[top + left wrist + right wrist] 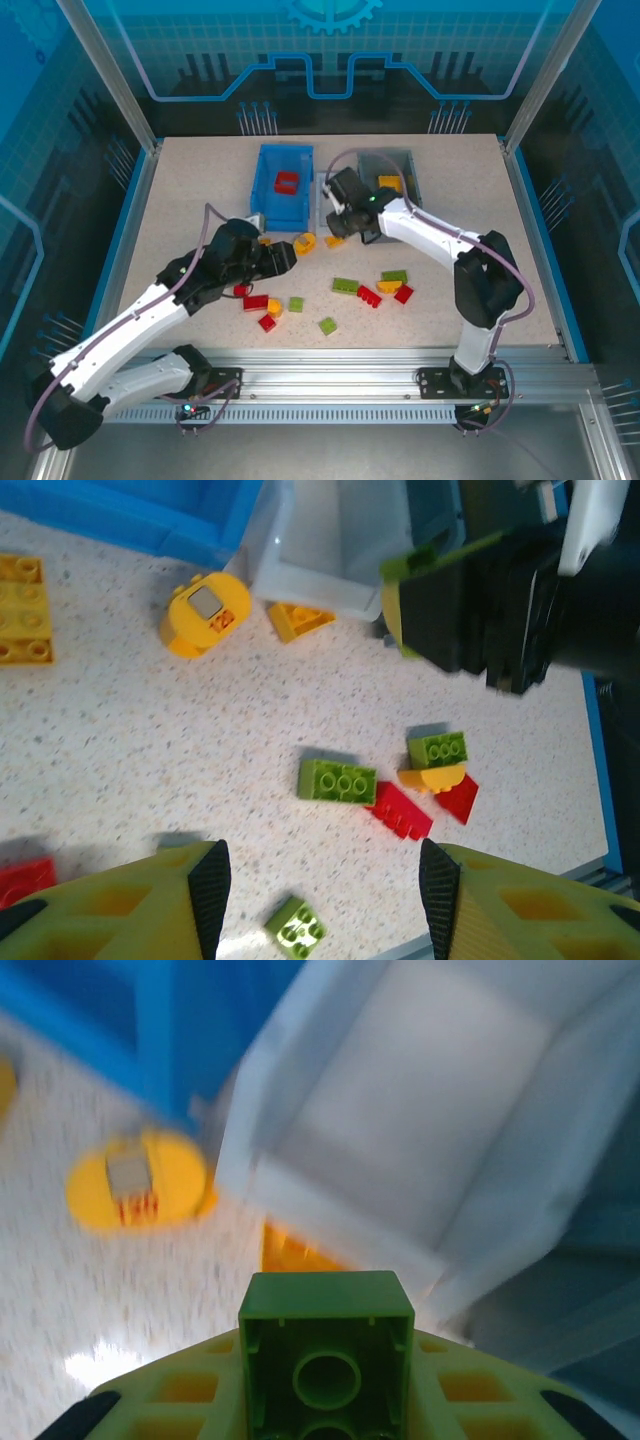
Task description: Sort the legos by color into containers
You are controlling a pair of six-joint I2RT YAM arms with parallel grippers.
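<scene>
The right gripper (pixel 326 1392) is clamped on a lime green studded plastic brick (pixel 326 1332). It holds the brick off the speckled table (pixel 200 180), just in front of the near wall of the small white plastic bin (pixel 430 1130). The brick's hollow underside faces back toward the wrist. Its long axis runs along the fingers, and one end juts past the fingertips toward the bin.

The white bin stands between the blue plastic bin (pixel 270 200) and the grey plastic bin (pixel 408 165), in a row toward the middle of the table's far edge. A red brick (pixel 287 182) lies in the blue bin and a yellow brick (pixel 389 183) in the grey one.

The left gripper (pixel 325 885) hangs about half open and empty over the middle of the table. Below it lie loose red, green and yellow bricks. One of them is a long green brick (pixel 337 780) whose long axis runs roughly along the near edge.
</scene>
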